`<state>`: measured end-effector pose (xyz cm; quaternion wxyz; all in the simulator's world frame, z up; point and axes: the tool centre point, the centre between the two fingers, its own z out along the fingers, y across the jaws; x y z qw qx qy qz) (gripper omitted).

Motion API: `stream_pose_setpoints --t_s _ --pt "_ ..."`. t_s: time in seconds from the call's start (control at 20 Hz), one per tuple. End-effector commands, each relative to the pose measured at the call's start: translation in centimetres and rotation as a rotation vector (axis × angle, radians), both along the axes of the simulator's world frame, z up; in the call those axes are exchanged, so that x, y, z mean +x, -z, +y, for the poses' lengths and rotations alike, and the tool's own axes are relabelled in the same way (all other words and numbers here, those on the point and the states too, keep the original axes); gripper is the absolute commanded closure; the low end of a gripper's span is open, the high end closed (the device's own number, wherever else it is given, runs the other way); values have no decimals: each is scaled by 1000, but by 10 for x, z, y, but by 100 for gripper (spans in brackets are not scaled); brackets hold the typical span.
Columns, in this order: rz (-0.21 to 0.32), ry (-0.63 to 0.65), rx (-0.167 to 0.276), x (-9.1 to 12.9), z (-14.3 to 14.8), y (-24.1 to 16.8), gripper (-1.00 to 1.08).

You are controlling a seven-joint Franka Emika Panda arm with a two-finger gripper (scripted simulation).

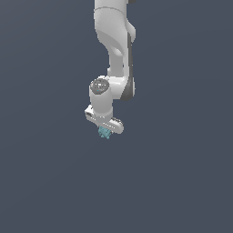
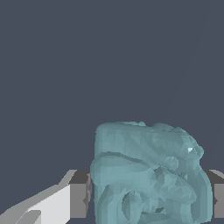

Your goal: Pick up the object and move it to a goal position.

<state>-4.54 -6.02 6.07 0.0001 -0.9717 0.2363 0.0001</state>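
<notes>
The object (image 1: 104, 133) is a small teal, lumpy blob with a folded surface. In the exterior view it hangs just under my white gripper (image 1: 105, 129), near the middle of the picture. In the wrist view the object (image 2: 148, 175) fills the space between my two dark finger pads (image 2: 80, 194), and both pads press against its sides. The gripper is shut on the object. The exterior view does not show whether the object touches the floor. No goal marker shows in either view.
The white arm (image 1: 116, 41) comes down from the top of the exterior view. All around is a plain dark blue-grey floor (image 1: 182, 182) with no other objects in view.
</notes>
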Motion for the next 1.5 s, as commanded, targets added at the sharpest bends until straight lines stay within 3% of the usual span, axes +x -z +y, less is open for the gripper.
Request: stream_pose_setpoints --t_s 0.0,0.4,1.45 --pt "-1 0 0 3 3 -9 108" --pt "-1 0 -1 19 22 -62 108" --pt "0 1 -2 82 92 -260 108"
